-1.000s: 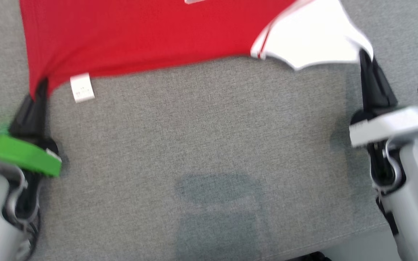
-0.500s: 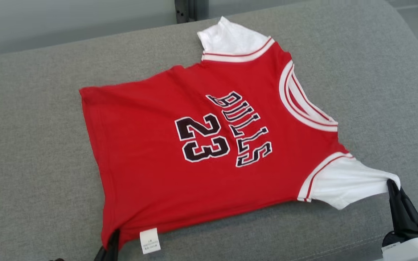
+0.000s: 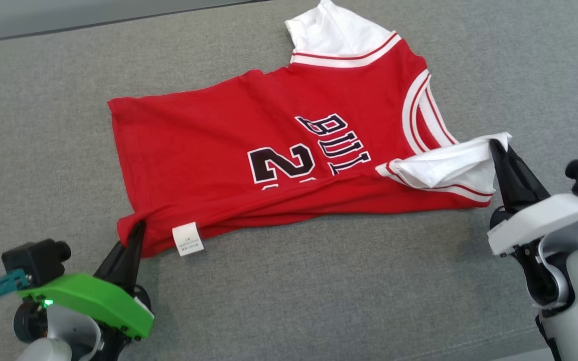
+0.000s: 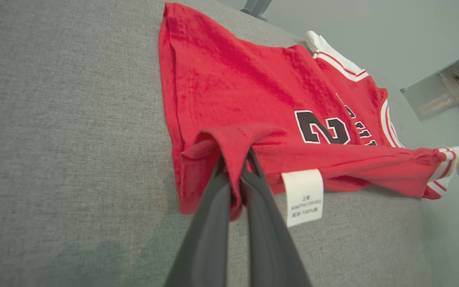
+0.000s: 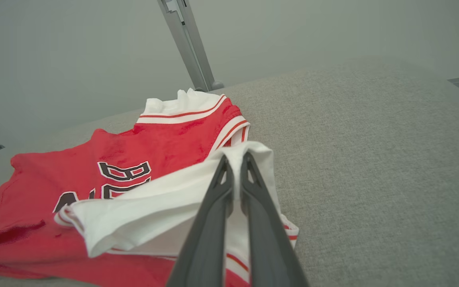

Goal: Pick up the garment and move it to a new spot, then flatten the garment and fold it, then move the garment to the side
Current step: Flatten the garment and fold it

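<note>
Pinching the red hem corner of the jersey, the left claw is clenched on the cloth, with a white label hanging just beside its tips. The right claw grips the white sleeve, which is lifted and folded over the red chest. Between the two claws the jersey's near edge rises in a ridge. The rest lies on the gray cushion beyond them.

The red garment carries black, white-edged lettering that reads "BUL" until a folded-over edge covers the rest (the letters lie sideways in the head view). At its eight o'clock stands a numeral "2", with a second digit mostly hidden. At the garment's seven o'clock corner hangs a white care label; its "100%" is legible, the other print too small.
</note>
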